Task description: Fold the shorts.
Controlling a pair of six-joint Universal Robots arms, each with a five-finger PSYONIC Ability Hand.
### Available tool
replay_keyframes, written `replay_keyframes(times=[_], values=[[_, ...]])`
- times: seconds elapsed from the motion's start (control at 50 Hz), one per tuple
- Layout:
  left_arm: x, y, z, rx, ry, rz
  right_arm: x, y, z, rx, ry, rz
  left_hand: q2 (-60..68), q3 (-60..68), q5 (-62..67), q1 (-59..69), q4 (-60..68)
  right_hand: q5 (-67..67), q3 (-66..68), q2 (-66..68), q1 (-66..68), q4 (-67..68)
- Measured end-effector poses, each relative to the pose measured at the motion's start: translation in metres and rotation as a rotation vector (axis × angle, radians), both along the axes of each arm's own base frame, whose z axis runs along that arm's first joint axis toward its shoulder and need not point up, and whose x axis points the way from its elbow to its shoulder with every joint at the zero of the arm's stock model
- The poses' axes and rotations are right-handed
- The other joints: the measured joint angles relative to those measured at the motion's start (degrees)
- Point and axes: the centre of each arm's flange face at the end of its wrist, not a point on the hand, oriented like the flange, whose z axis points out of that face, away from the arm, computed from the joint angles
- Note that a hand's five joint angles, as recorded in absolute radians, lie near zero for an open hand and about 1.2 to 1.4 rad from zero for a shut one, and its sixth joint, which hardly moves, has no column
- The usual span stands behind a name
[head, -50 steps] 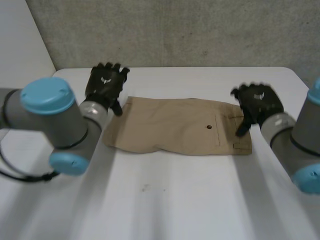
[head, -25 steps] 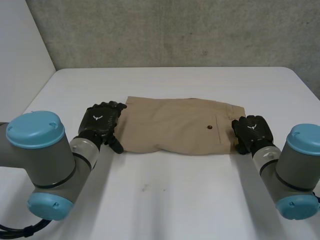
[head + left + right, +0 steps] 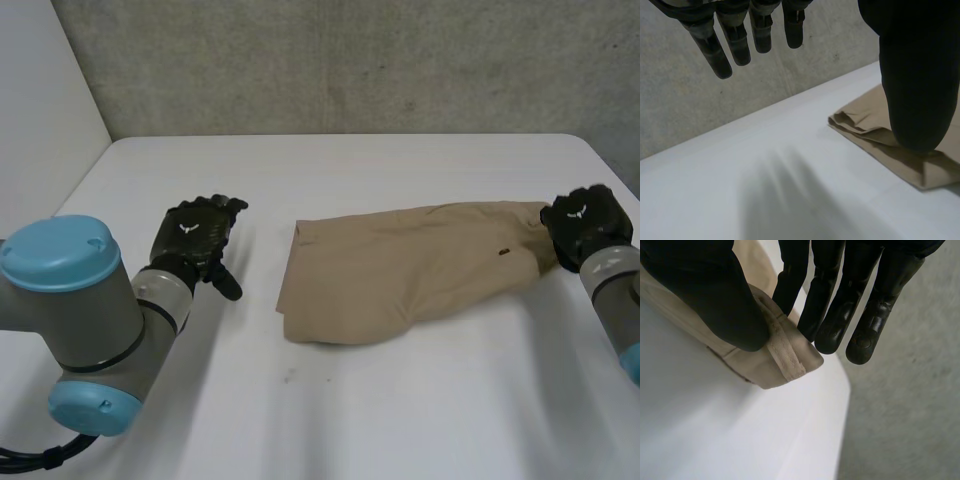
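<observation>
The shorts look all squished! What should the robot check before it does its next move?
1. Right hand grip: ok. The black right hand pinches the waistband end of the beige cloth shorts between thumb and fingers.
2. Left hand grip: not ok. The black left hand is open, beside the leg end and apart from the cloth.
3. Shorts flat: not ok. They lie rumpled and slanted.
4. Shorts on the white table: ok, though the waistband end is near its edge.
5. Layers lined up underneath: cannot tell.
</observation>
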Motion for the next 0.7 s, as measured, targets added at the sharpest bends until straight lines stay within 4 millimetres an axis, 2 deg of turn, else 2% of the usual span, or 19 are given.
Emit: replay_keyframes(times=[0.06,0.16,0.2,0.24,0.3,0.38,0.42,0.44,0.48,0.5,0.52,0.56,0.6,0.68,0.7], values=[[0.0,0.0,0.005,-0.013,0.007,0.001,0.019,0.004,0.012,-0.049,0.041,0.063,0.0,0.0,0.0,0.0,0.0,0.0,0.0,0.0,0.4,0.0],[-0.001,-0.003,0.026,-0.069,0.037,0.001,0.089,0.031,0.038,-0.158,0.055,0.277,0.0,0.0,0.0,0.0,0.0,0.0,0.9,0.0,0.9,0.0],[-0.001,-0.004,0.033,-0.089,0.047,0.002,0.108,0.042,0.041,-0.175,0.047,0.344,0.0,0.0,0.0,0.0,0.0,0.0,1.0,0.0,0.9,0.0],[-0.002,-0.005,0.042,-0.114,0.059,0.003,0.129,0.057,0.04,-0.18,0.038,0.432,0.0,0.0,0.0,0.0,0.0,0.0,1.1,0.0,1.0,0.0],[-0.003,-0.009,0.058,-0.16,0.083,0.004,0.167,0.09,0.029,-0.159,0.021,0.624,0.0,0.0,0.0,0.0,0.0,0.0,1.1,0.0,1.3,0.0],[-0.007,-0.015,0.077,-0.216,0.112,0.005,0.195,0.126,0.007,-0.095,-0.003,0.83,0.0,0.0,0.0,0.0,0.0,0.0,1.3,0.0,1.3,0.0],[-0.009,-0.018,0.085,-0.238,0.124,0.003,0.199,0.133,0.002,-0.076,-0.012,0.866,0.0,0.0,0.0,0.0,0.0,0.0,1.3,0.0,1.3,0.0],[-0.01,-0.019,0.087,-0.245,0.127,0.003,0.202,0.139,-0.003,-0.047,-0.033,0.903,0.0,0.0,0.0,0.0,0.0,-8.5,-8.8,-10.8,-7.1,-9.9],[-0.012,-0.021,0.092,-0.258,0.134,0.001,0.204,0.142,-0.007,-0.017,-0.06,0.925,0.0,0.0,0.0,0.0,0.0,-8.5,-8.8,-10.8,-7.1,-9.9],[-0.014,-0.023,0.095,-0.268,0.141,-0.001,0.205,0.144,-0.008,0.004,-0.083,0.935,0.0,0.0,0.0,0.0,0.0,-29.7,-32.1,-33.2,-25.1,-33.7],[-0.016,-0.026,0.098,-0.278,0.147,-0.004,0.205,0.144,-0.008,0.03,-0.119,0.935,0.0,0.0,0.0,0.0,0.0,-38.5,-41.4,-41.6,-32.4,-42.4],[-0.02,-0.03,0.099,-0.28,0.154,-0.007,0.204,0.14,-0.003,0.048,-0.168,0.92,0.0,0.0,0.0,0.0,0.0,-46.7,-49.9,-50.5,-39.1,-50.7],[-0.025,-0.034,0.099,-0.276,0.162,-0.014,0.199,0.126,0.014,0.063,-0.27,0.857,0.0,0.0,0.0,0.0,0.0,-50.8,-54.9,-54.6,-42.5,-54.6],[-0.036,-0.039,0.094,-0.245,0.175,-0.032,0.184,0.1,0.043,0.063,-0.43,0.729,0.0,0.0,0.0,0.0,0.0,-51.0,-55.3,-54.7,-42.6,-54.6],[-0.043,-0.041,0.09,-0.217,0.182,-0.042,0.173,0.084,0.058,0.066,-0.531,0.646,0.0,0.0,0.0,0.0,0.0,-51.0,-55.3,-54.7,-42.6,-54.6]])
